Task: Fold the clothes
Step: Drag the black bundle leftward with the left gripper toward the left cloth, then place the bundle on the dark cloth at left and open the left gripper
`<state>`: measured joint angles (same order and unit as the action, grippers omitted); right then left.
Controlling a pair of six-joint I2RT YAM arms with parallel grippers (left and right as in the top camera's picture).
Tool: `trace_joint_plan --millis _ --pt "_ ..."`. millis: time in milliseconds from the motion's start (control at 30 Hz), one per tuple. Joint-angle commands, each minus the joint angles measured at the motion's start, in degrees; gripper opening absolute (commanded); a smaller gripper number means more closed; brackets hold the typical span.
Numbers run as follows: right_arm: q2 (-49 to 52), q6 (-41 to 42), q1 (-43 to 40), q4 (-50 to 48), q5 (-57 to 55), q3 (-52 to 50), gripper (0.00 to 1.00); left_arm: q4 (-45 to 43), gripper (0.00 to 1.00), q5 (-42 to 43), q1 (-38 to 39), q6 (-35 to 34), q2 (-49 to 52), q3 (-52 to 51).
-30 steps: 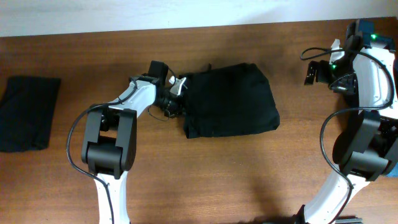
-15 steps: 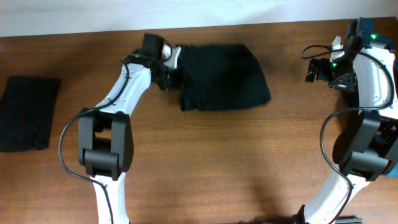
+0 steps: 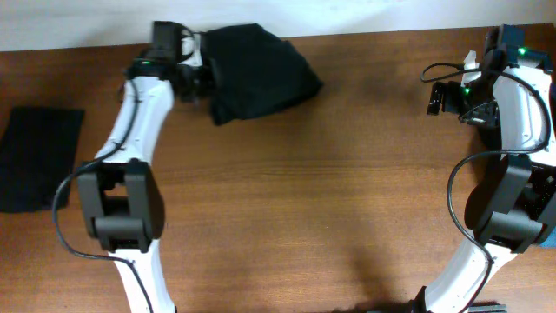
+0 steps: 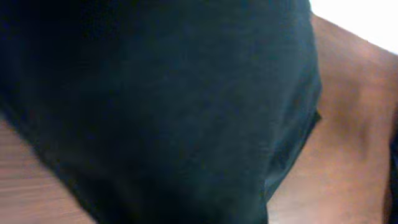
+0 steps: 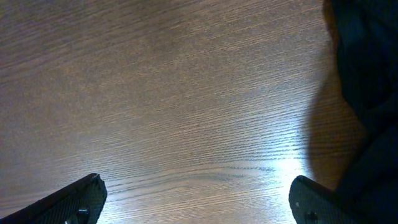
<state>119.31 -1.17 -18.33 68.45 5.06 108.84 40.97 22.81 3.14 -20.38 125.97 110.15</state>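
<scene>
Second black garment folded, held at the far edge of the table

The left gripper (image 3: pixel 198 76) is pinched on the left edge of the folded black garment (image 3: pixel 261 69), a thick bundle at the back edge of the table (image 3: pixel 347 191); the left wrist view is filled with its cloth. A second black piece (image 3: pixel 39 156) lies flat and folded near the left end, well apart. I judge that the folding is mostly done and that this bundle has only to be put down, perhaps beside the other. The right gripper (image 5: pixel 196 202) has its fingers spread wide over bare wood and holds nothing. The table is brown with clear grain, and behind it is a plain white wall (image 3: pixel 391 16)
</scene>
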Motion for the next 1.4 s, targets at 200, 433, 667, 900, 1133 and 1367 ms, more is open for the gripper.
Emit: trace_joint_plan --millis 200,433,667,900,1133,1367 --pt "0.39 -0.04 0.26 -0.17 -0.83 -0.31 0.99 2.32 0.00 -2.27 -13.46 2.71 -5.22 2.32" --pt "0.39 -0.04 0.26 -0.17 -0.81 -0.31 0.99 2.14 0.00 -2.89 -21.68 2.67 -6.97 2.32" --pt "0.39 -0.04 0.26 -0.17 -0.83 -0.31 0.99 2.25 0.00 -3.15 -29.51 2.60 -7.28 2.32" --pt "0.39 -0.04 0.28 -0.20 -0.83 -0.31 0.99 2.89 0.00 -3.17 -35.71 2.69 -7.28 2.32" --pt "0.39 -0.04 0.26 -0.17 -0.83 -0.31 0.99 4.70 0.00 -3.15 -40.59 4.22 -7.28 2.32" --pt "0.39 -0.04 0.26 -0.17 -0.83 -0.31 0.99 6.23 0.00 -3.19 -44.02 4.17 -7.28 2.29"
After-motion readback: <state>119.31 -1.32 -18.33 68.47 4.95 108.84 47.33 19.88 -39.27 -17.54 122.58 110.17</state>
